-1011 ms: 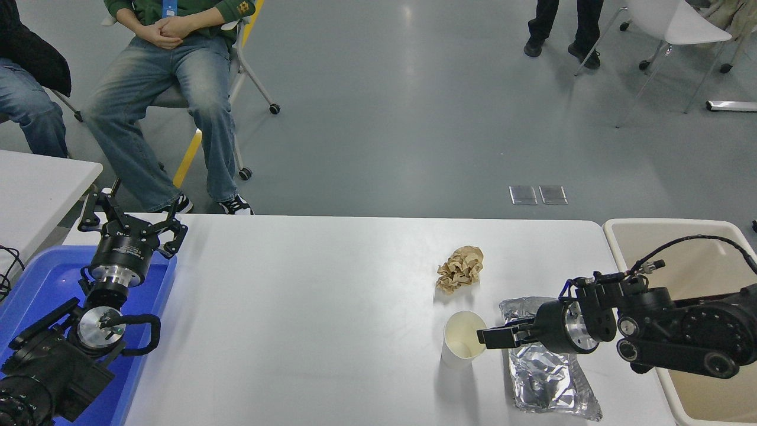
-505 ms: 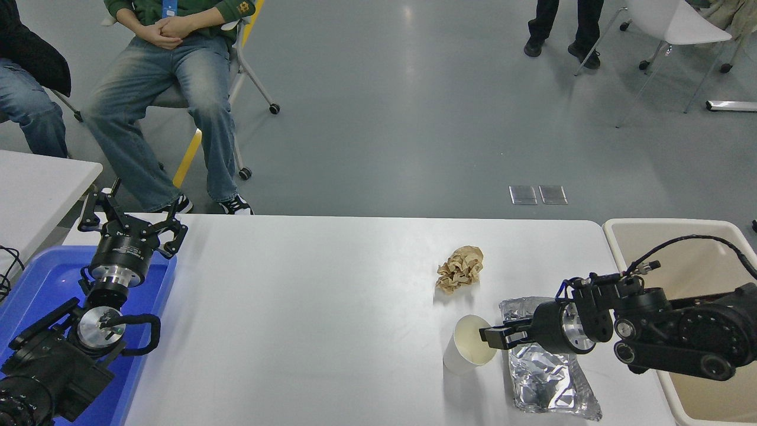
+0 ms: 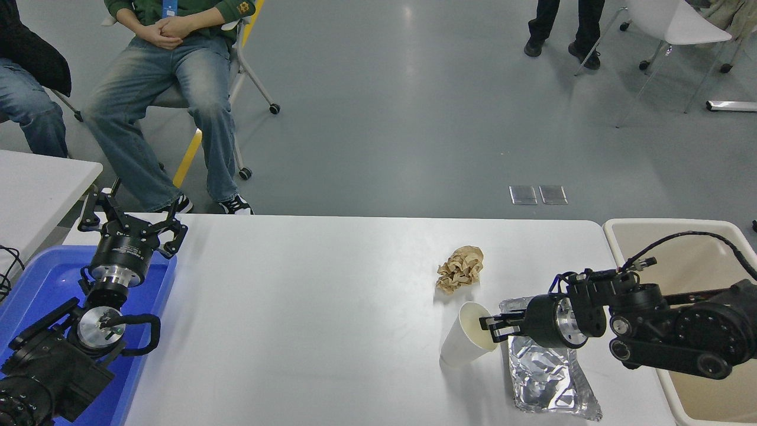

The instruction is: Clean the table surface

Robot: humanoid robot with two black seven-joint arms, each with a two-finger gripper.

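The bench surface (image 3: pixel 307 307), big white top w/ rounded corners, fills the lower middle of the head view, running from a blue tray (image 3: pixel 41 284) at its left end to a beige bin (image 3: pixel 680 248) just off its right end. Right arm comes in from the right edge, low over the bin's near side, pointing left; the right tool (image 3: pixel 489 329) sits at the rim of a white paper cup (image 3: pixel 464 340), one finger inside the mouth and one outside, narrowed onto the cup wall. Cup is tilted, mouth leaning up and toward the tool, base toward the left & looks to be touching the bench, tho contact isn't clear. Right beneath the tool and wrist lies a crumpled silver foil pouch (image 3: pixel 547 373), flat on the bench, stretching toward the near edge. A crumpled brown paper ball (image 3: pixel 461 269) rests on the bench just beyond the cup, apart from it. Left arm is parked at lower left over the blue tray, left tool (image 3: pixel 131 223) pointing away from the camera w/ fingers spread wide, holding nothing. A smaller white table (image 3: pixel 35 189) shows in part at the left edge. On the far side, a seated person in jeans (image 3: pixel 159 89) has hands clasped in lap; another person's leg (image 3: pixel 29 112) shows at far left, and someone's legs (image 3: pixel 562 23) stand at top right near a white chair (image 3: pixel 674 29).
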